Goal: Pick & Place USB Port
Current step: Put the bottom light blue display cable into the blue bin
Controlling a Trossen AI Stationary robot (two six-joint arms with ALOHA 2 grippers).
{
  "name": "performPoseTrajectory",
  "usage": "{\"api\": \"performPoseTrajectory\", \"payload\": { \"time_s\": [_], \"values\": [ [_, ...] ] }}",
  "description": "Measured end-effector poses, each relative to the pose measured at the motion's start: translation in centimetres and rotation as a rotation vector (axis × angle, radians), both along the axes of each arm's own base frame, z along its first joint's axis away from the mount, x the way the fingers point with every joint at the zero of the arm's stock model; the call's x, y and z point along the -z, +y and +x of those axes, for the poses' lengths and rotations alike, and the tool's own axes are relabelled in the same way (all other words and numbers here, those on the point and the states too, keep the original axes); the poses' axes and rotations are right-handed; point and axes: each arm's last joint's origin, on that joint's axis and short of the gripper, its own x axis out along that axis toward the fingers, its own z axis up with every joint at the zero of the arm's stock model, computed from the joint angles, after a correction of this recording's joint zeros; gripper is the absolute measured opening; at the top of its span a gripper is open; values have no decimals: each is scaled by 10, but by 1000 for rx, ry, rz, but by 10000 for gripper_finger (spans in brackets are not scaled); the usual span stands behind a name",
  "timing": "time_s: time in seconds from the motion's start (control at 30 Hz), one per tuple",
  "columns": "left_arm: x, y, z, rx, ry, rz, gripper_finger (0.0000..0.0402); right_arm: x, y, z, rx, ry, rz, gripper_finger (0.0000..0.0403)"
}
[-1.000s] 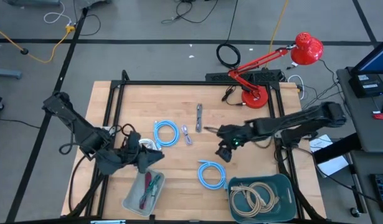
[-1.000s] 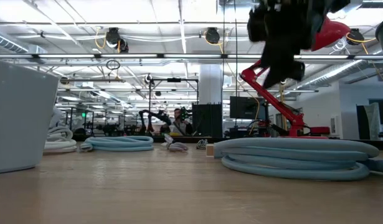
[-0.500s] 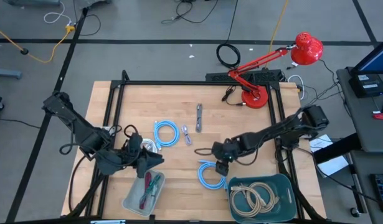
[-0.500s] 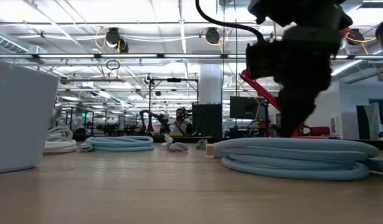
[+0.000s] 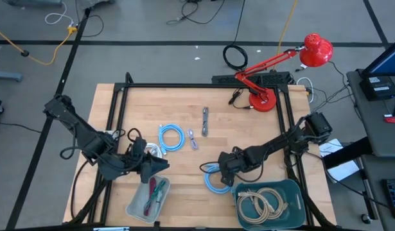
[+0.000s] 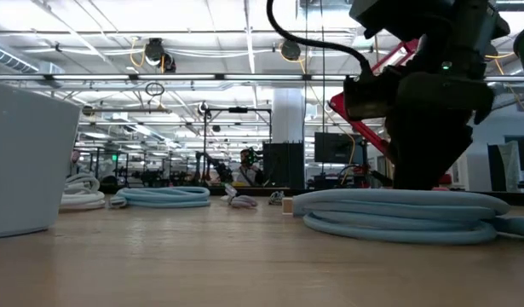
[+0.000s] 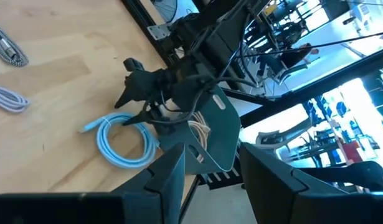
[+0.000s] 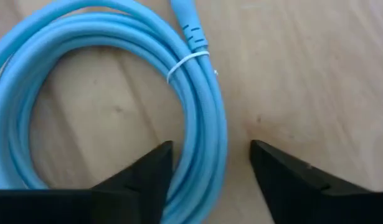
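Observation:
A light blue coiled cable (image 5: pixel 218 181) lies flat on the wooden table near its near right part, tied with a white band (image 8: pixel 188 62). My right gripper (image 5: pixel 227 168) is low over it and open. In the right wrist view its two fingers stand on either side of the coil's strand (image 8: pixel 207 143); I cannot tell whether they touch it. The low view shows the gripper (image 6: pixel 425 179) down at the coil (image 6: pixel 406 217). My left gripper (image 5: pixel 153 165) waits open over the near left part, by a clear bin (image 5: pixel 134 206).
A teal bin (image 5: pixel 290 192) holding beige cables sits just near-right of the coil. A second blue coil (image 5: pixel 171 137), a pale cable (image 5: pixel 193 139) and a grey braided cable (image 5: pixel 205 120) lie mid-table. A red lamp (image 5: pixel 264 99) stands at the far right. The clear bin holds red and green items.
My right gripper has moved toward the table's near edge and slightly left, and has come down from mid-table height onto the blue coil. The coil has stayed in place.

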Motion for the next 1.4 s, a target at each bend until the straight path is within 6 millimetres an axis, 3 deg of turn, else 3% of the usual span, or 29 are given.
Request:
{"api": "performPoseTrajectory", "payload": {
  "time_s": [0.2,0.33,0.5,0.63,0.77,1.07,1.2,1.4],
  "values": [
    [0,0,0,1,-3,4,154,-10,-5,5,60,-55,5,39],
    [0,0,0,3,1,15,154,-40,-13,15,108,-181,-57,27],
    [1,0,0,7,9,29,154,-113,-26,26,160,-423,-63,27],
    [2,0,0,10,14,44,154,-160,-25,18,135,-475,-20,27],
    [2,1,0,15,16,63,154,-195,-7,-12,83,-403,22,26],
    [6,1,-2,29,58,71,154,-191,61,-94,77,-134,59,26],
    [7,2,-3,24,71,67,154,-182,79,-113,123,-107,-1,26],
    [7,1,-3,30,75,34,154,-158,110,-126,108,13,-28,26]
  ]
}}
